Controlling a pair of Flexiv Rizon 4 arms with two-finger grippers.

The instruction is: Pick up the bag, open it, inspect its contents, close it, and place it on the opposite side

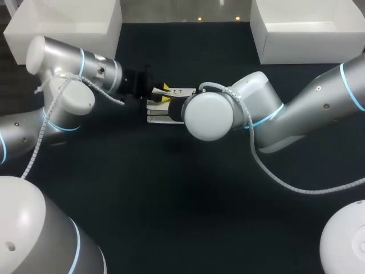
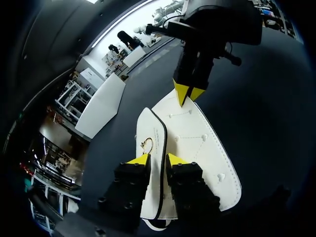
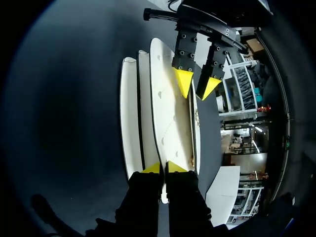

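Bag (image 2: 197,143) — white (contents unseen).

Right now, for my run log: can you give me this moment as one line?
left end effector: shut on bag | right end effector: shut on bag, opposite end | phase: bag held at both ends

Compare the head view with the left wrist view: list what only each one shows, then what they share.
Only the head view: the silver left arm and right arm coming in from opposite sides. Only the left wrist view: the right gripper pinching the far end of the bag, plus a gold clasp and black edge trim. Both: the white bag with the left gripper on it.
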